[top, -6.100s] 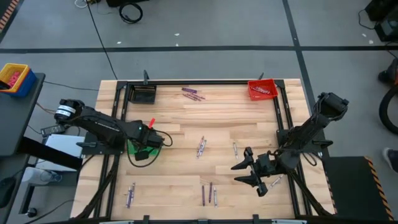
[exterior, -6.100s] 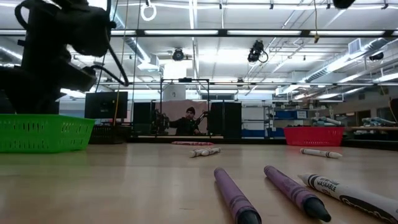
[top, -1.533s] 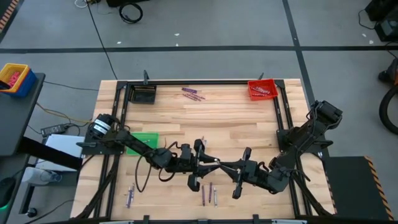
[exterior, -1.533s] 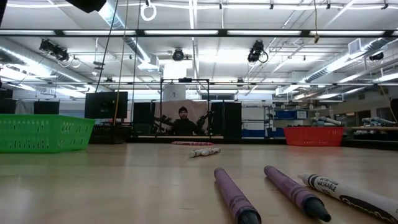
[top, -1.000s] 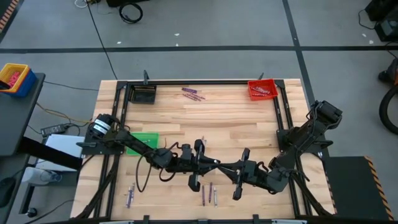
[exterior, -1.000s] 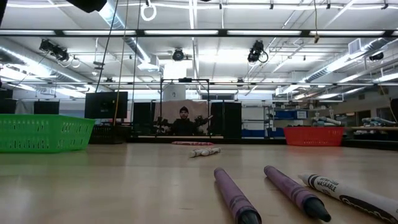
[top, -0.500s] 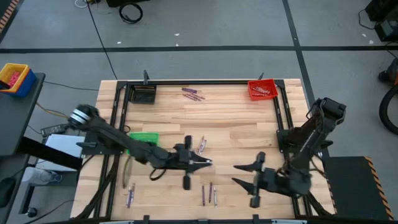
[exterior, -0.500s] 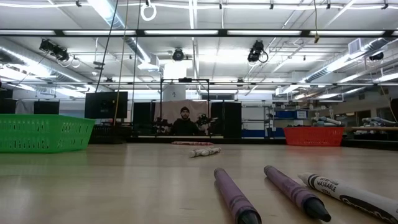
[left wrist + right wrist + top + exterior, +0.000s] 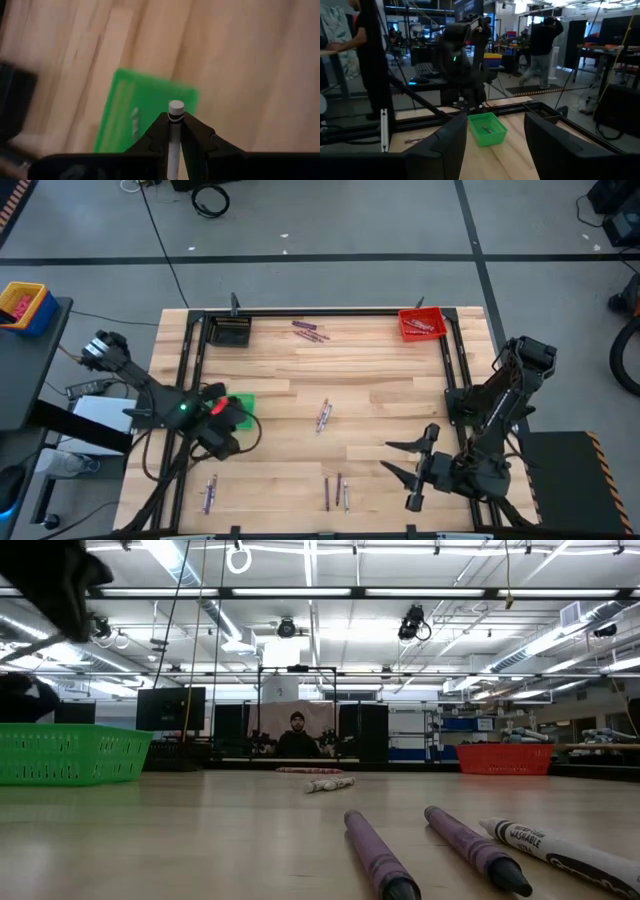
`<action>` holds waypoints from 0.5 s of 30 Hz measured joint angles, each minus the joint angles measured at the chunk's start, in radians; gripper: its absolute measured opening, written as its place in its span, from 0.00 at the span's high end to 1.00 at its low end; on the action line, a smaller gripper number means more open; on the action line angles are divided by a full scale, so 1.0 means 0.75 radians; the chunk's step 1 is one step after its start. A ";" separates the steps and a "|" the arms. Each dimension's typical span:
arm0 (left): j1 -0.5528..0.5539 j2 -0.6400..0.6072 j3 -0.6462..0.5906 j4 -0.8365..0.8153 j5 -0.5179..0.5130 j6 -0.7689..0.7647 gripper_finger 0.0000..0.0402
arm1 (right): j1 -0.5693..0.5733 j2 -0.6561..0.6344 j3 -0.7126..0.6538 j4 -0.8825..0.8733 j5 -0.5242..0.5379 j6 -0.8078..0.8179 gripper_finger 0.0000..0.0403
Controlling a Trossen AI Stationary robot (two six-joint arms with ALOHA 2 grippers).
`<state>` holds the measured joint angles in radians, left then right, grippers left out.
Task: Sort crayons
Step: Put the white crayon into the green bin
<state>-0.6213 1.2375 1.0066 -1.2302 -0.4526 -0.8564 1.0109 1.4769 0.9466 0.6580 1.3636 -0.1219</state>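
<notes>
Your left gripper (image 9: 172, 131) pinched a white crayon (image 9: 174, 127) along its fingers, poised over the green bin (image 9: 238, 406) at centre-left; your right gripper (image 9: 409, 459) gaped empty, lower right.

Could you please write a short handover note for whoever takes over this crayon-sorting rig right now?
Left gripper: shut on a pale crayon, above the green bin.
Right gripper: open, empty, near the table's front right.
Done: green bin holds one crayon; red bin holds some.
Left: drop the held crayon; loose crayons remain mid-table, at the back, front centre and front left.
</notes>
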 joint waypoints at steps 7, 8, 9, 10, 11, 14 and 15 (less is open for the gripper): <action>0.093 0.009 -0.278 0.220 0.004 0.116 0.90 | -0.011 0.001 0.000 -0.013 -0.005 0.053 0.50; 0.115 0.009 -0.321 0.263 0.004 0.131 0.90 | -0.011 0.001 0.000 -0.017 -0.005 0.053 0.50; 0.135 0.009 -0.360 0.310 0.003 0.149 0.90 | -0.011 0.001 0.000 -0.022 -0.005 0.053 0.50; 0.155 0.009 -0.393 0.346 0.004 0.161 0.90 | -0.010 0.001 0.000 -0.028 -0.005 0.053 0.50; 0.175 0.009 -0.423 0.372 0.006 0.175 0.90 | -0.010 0.001 0.000 -0.034 -0.006 0.054 0.50; 0.232 0.009 -0.481 0.438 0.031 0.180 0.89 | -0.008 0.001 0.000 -0.043 -0.006 0.053 0.50; 0.248 0.009 -0.491 0.449 0.032 0.178 0.89 | -0.008 0.001 0.000 -0.043 -0.006 0.053 0.50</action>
<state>-0.4352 1.2442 0.6383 -0.8934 -0.4287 -0.7226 1.0046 1.4776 0.9466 0.6254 1.3594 -0.0818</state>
